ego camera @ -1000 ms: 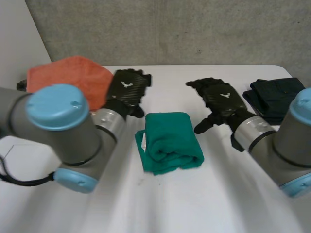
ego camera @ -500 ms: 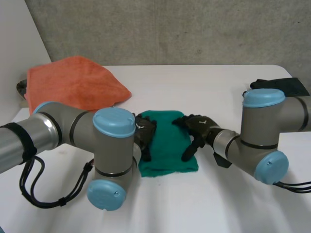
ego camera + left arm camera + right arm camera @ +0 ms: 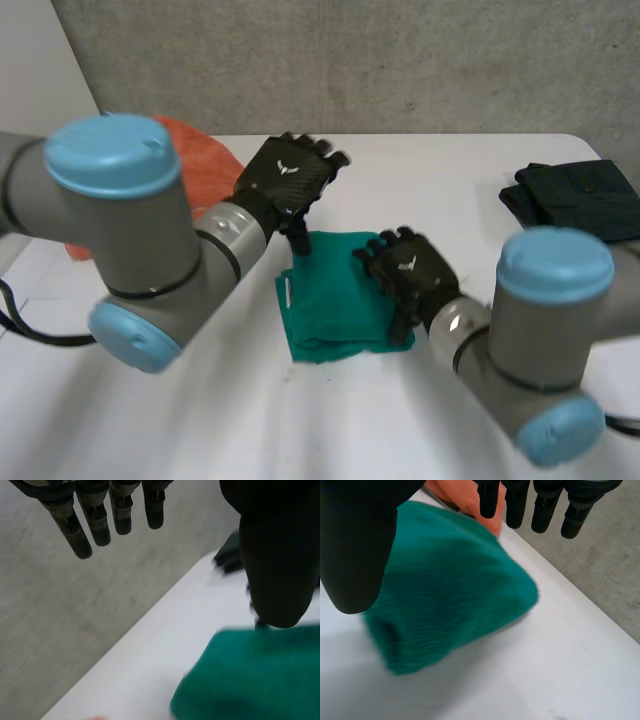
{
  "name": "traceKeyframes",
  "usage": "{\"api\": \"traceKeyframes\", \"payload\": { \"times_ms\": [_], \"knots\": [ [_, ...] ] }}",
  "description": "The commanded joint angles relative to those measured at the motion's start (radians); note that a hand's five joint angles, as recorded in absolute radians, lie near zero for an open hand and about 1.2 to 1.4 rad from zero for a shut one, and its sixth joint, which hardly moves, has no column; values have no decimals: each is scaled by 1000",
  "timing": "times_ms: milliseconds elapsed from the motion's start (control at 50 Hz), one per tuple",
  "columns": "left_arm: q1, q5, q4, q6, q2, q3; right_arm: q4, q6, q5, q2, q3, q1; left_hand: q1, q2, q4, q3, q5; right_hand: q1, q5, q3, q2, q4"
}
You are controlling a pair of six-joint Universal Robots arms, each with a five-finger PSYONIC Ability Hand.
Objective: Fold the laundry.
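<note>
Upper left, the orange towel (image 3: 205, 165) lies behind my left arm. The left hand (image 3: 288, 178), fingers straight and empty, hovers at the far edge of the folded green towel (image 3: 335, 305), mid-frame. The right hand (image 3: 405, 272), fingers straight too, sits over its right side. A dragging finger could undo that fold. Dark clothes (image 3: 575, 195) lie far right, straight on the table (image 3: 450, 165).
</note>
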Motion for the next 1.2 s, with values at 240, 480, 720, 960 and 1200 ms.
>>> {"api": "traceKeyframes", "payload": {
  "times_ms": [240, 480, 720, 960, 1200],
  "knots": [
    [49, 291, -39, -106, 0, 13, -277, -4, 8, 155, 71, 45, -32, -40, -39, -50, -47, 40, 31, 39, 42, 39],
    [50, 290, -36, -106, 4, 10, -302, -4, 6, 190, -7, 46, -32, -40, -39, -50, -47, 181, 172, 181, 183, 180],
    [50, 280, -36, -106, 4, 7, -305, -4, -3, 249, -97, 43, -32, -40, -39, -50, -47, 754, 745, 754, 756, 753],
    [70, 248, -31, -110, 19, 22, -325, 17, -15, 170, -274, -55, -32, -40, -39, -50, -47, 1184, 1175, 1184, 1186, 1183],
    [63, 236, -11, -114, 54, 30, -418, 190, -218, 172, -479, -427, -29, -37, -36, -47, -44, 1184, 1175, 1184, 1186, 1183]
  ]
}}
